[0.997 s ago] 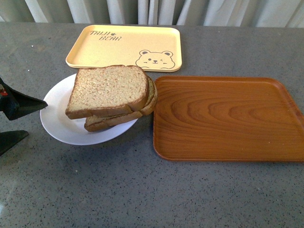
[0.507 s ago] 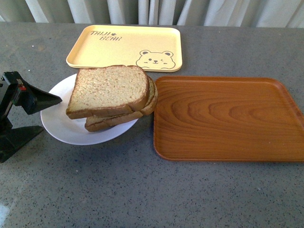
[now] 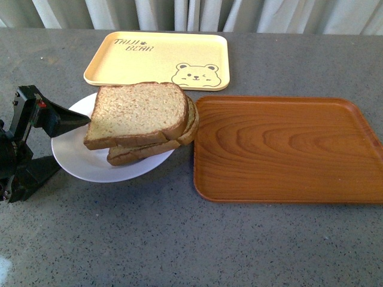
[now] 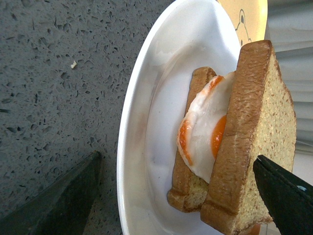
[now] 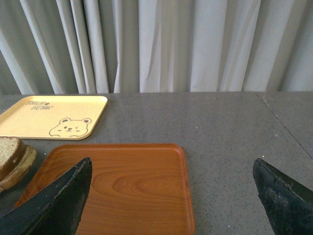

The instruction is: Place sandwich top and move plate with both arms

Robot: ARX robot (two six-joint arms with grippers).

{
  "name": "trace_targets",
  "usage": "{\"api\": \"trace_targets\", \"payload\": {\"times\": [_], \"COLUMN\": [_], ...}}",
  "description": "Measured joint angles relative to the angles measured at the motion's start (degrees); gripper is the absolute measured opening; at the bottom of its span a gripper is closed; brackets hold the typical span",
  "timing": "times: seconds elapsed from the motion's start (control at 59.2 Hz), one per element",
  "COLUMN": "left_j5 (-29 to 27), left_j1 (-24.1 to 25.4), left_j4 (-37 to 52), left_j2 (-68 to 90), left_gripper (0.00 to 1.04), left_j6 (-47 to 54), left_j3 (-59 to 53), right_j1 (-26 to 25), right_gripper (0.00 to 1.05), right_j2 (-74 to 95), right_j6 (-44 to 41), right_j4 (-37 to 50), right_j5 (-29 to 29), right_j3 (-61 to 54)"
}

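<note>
We see the sandwich top (image 3: 136, 112) lying flat, speckled face up, as the uppermost layer of a stack on the plate (image 3: 78, 161), which sits on the grey table (image 3: 179, 245) left of centre, in front of the cream bear tray (image 3: 157, 60) and just beside the wood-grain tray (image 3: 281, 149). The slice is squarish, so its long axis is faint. In the front view it reads slightly wider left to right, with its near crust rising a little toward the right. It is offset toward the left and far side, so the bottom slice (image 3: 149, 152) peeks out along the near and right edges. In the left wrist view we see the fried egg (image 4: 203, 132) sandwiched between the two slices. The left gripper (image 3: 75, 143) stands wide open at the plate's left rim. Its upper finger points at the top slice's left crust and its lower finger sits low beside the rim. We cannot tell whether either touches. The right gripper (image 5: 172, 164) shows only in its own wrist view, spread wide and empty above the wood-grain tray, facing the curtain (image 5: 171, 44).
</note>
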Motion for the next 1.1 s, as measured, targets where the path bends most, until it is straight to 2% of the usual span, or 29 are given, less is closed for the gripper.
{"api": "trace_targets", "payload": {"times": [0.541,0.659,0.862,1.098], "left_j5": [1.97,1.81,1.29,0.96], "left_j1": [1.05,1.14,1.14,0.87], "left_j4": [5.51,5.49,5.31,5.31], "left_j2": [5.25,5.68,5.70,5.73], "left_gripper": [0.95,0.88,0.82,0.66], "left_j6": [-4.74,-4.92,-4.98,-4.61], "left_j3": [-0.15,-0.15,-0.15,-0.15], "right_j1": [0.00,0.00,0.00,0.00], "right_gripper": [0.96,0.96,0.96,0.96], "right_j2": [0.00,0.00,0.00,0.00], "right_j6": [0.00,0.00,-0.02,0.00], "right_j4": [0.00,0.00,0.00,0.00], "right_j5": [0.02,0.02,0.00,0.00], "right_j3": [0.00,0.00,0.00,0.00]}}
